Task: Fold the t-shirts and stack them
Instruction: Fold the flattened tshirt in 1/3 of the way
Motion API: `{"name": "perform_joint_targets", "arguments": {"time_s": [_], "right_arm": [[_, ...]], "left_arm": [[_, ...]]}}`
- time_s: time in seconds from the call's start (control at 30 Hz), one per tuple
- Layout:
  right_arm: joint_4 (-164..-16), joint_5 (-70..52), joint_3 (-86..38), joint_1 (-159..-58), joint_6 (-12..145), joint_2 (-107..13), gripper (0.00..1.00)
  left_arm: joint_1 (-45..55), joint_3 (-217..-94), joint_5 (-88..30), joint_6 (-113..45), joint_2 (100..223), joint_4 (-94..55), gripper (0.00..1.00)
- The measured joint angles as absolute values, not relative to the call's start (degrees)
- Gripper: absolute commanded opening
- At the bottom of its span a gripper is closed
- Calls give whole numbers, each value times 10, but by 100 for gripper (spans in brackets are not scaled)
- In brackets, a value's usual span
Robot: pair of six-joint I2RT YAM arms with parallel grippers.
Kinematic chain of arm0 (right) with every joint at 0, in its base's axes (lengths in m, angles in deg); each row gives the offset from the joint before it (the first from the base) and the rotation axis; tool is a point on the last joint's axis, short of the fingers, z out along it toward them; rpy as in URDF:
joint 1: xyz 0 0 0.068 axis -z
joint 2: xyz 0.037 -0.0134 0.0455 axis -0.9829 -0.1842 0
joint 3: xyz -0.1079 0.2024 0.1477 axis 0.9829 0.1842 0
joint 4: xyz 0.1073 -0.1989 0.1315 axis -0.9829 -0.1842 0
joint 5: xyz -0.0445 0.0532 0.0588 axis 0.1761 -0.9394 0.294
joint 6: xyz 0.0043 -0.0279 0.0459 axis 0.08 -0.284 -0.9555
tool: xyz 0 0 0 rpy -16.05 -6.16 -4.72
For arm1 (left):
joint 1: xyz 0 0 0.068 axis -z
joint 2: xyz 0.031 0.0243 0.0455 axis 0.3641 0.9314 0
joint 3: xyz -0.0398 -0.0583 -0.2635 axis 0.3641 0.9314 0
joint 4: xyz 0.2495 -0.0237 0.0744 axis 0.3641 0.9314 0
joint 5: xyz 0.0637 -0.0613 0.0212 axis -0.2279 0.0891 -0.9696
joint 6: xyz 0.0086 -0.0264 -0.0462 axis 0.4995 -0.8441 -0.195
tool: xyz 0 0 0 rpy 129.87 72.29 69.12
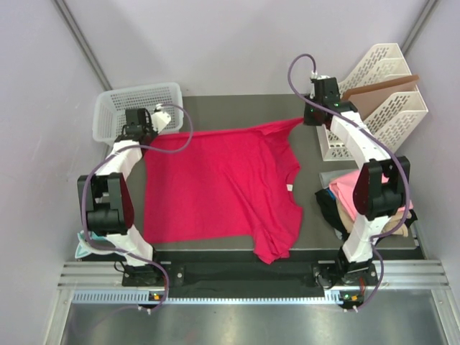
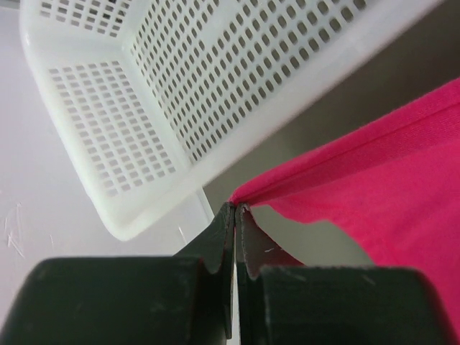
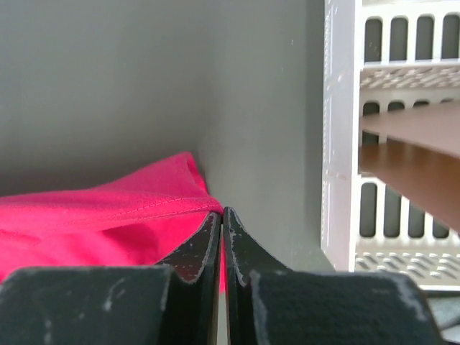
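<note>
Closest to the lens, my left tool [image 2: 235, 210] is clenched on the far hem corner of the crimson t-shirt [image 1: 215, 183] — my right tool [image 3: 222, 213] grips its far sleeve. I see it spread across the dark surface [image 1: 237, 108] between a white basket [image 1: 115, 115] and a file rack [image 1: 392, 100], other t-shirts [image 1: 345, 188] piled right.
</note>
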State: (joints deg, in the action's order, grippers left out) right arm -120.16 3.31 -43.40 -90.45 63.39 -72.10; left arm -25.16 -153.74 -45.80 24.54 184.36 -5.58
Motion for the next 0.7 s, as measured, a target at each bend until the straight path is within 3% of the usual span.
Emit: {"name": "perform_joint_targets", "arguments": {"time_s": [0.7], "right_arm": [[-1207, 13, -243, -927, 602, -538, 0]], "left_arm": [[-249, -1385, -452, 302, 1705, -51, 0]]}}
